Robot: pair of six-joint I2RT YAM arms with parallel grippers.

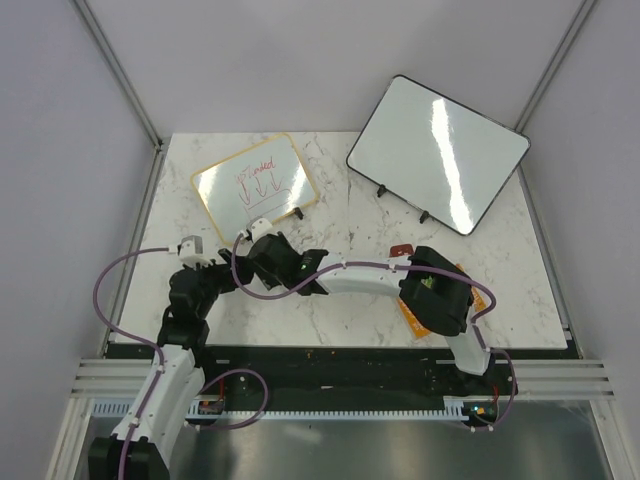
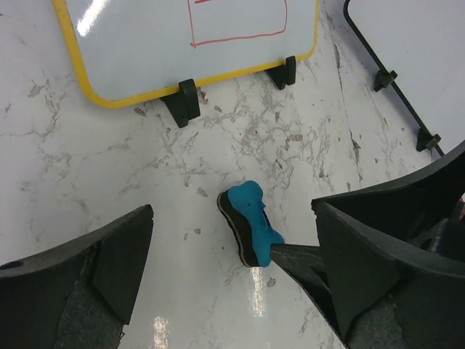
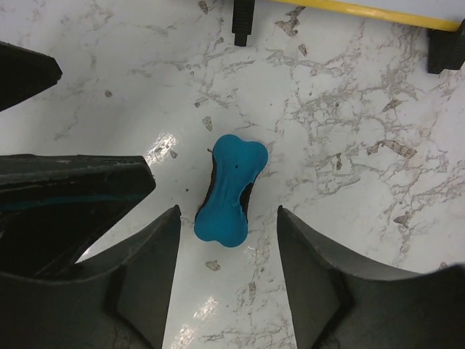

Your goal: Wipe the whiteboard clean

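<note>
- Looking over the white marble-patterned table (image 1: 350,225), I find both boards on its far half and both arms on the near side.
- The large blank whiteboard with black frame (image 1: 438,153) stands at the far right; it is not my concern.
- The small whiteboard with yellow frame (image 1: 254,185) stands at the far left with red marker scribbles (image 1: 262,180) on it, leaning on small black feet (image 2: 187,102). I judge it stiff but light, so on smooth marble it may slide or tip under wiping. Its frame edge is the place to steady it.
- The left gripper (image 2: 232,218) is spread wide and holds nothing.
- The right gripper (image 3: 229,218) is partly open, both jaws still short of the eraser, not pressing it as far as I see.
- The small blue bone-shaped eraser (image 3: 231,185) lies on the marble near the yellow frame. It is probably soft and light, best pinched at its narrow waist.
</note>
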